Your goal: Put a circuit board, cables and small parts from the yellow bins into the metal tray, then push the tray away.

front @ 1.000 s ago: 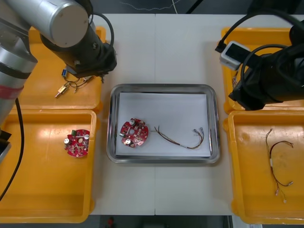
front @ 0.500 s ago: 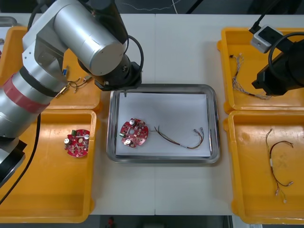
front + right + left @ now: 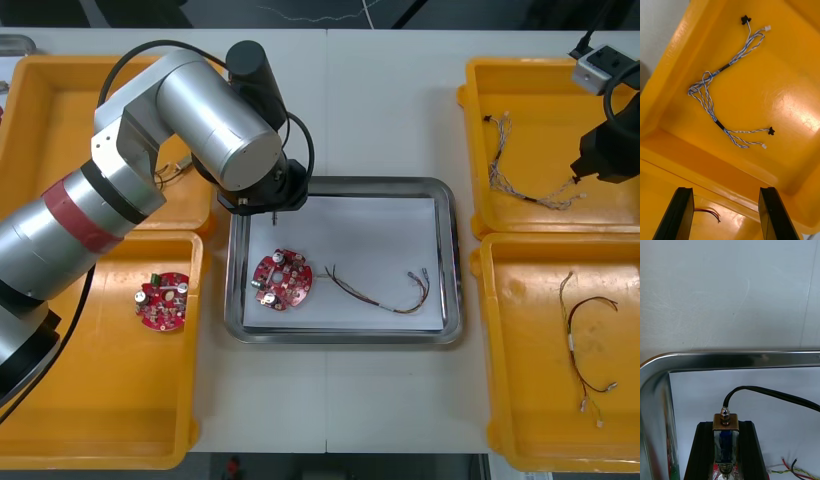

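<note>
My left gripper [image 3: 268, 207] hangs over the back left corner of the metal tray [image 3: 340, 183], shut on a small metal part [image 3: 725, 426] that trails a black cable [image 3: 769, 394]. The tray's rim [image 3: 733, 360] runs just beyond the fingers. On the tray's white floor lie a round red circuit board [image 3: 282, 279] and a red and yellow cable [image 3: 385, 291]. My right gripper [image 3: 725, 215] is open, high over the back right yellow bin [image 3: 550, 85], where a twisted blue and white cable [image 3: 715, 99] lies.
A second circuit board [image 3: 163, 300] sits in the front left bin [image 3: 90, 420]. The front right bin [image 3: 530, 400] holds a red and yellow cable [image 3: 585, 345]. A few small parts [image 3: 172, 172] lie in the back left bin [image 3: 40, 110].
My left arm has swung from the back left bin to the tray's back left corner with the part in its grip. My right arm has drawn back toward the far right edge.
</note>
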Robot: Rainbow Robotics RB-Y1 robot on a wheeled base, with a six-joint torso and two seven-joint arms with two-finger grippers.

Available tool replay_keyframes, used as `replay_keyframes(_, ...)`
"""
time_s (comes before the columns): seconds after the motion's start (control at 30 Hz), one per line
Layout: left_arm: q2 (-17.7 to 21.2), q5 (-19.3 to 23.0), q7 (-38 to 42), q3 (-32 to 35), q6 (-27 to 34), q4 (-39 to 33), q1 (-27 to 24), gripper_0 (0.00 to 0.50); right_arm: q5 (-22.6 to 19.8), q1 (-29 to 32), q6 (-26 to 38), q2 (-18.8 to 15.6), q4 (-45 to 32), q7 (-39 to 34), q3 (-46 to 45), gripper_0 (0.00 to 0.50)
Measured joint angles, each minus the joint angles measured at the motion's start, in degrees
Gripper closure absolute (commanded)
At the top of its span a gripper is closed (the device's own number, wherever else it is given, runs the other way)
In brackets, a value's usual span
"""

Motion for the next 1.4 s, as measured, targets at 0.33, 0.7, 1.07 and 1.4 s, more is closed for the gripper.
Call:
replay_keyframes(0.33,-0.07,0.05,0.0,-1.67,-0.1,0.94,0.0,0.493,2.21,-4.24,0.0,-1.21,11.89,10.64,-0.1,0.0)
replay_keyframes(0.7,-0.08,0.05,0.0,-1.96,-0.15,1.26,0.0,0.0,2.34,-6.77,-2.73,-1.21,18.98,22.62,-0.05,0.0)
replay_keyframes(1.07,-0.09,0.04,0.01,-1.95,-0.14,1.06,0.0,0.0,3.03,-7.26,-12.02,-1.22,24.9,31.21,3.77,0.0)
replay_keyframes(1.4,-0.09,0.06,0.01,2.42,7.31,-6.65,0.0,0.0,2.25,-7.3,-18.17,-1.18,32.66,36.22,4.1,0.0)
